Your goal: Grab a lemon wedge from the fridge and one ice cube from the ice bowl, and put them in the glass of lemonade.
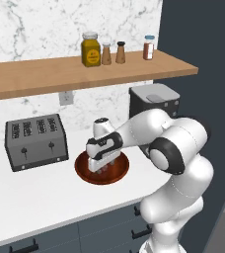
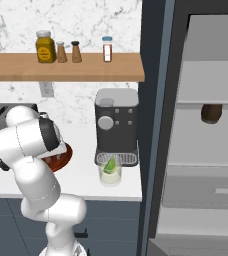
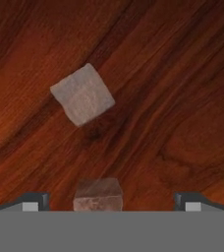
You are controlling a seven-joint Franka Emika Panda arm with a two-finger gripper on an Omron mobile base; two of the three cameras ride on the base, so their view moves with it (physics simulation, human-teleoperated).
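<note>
Toaster left and coffee machine right flank the ice bowl; above stays open.

Ice bowl right of toaster; glass of lemonade before coffee machine.

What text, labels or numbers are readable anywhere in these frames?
None can be read.
Yellow jar: its label is a dark blur.
Spice bottle with the red band: no letters resolve.
Coffee machine: dial and buttons carry no readable marks.
Toaster: plain knobs, no print.
</note>
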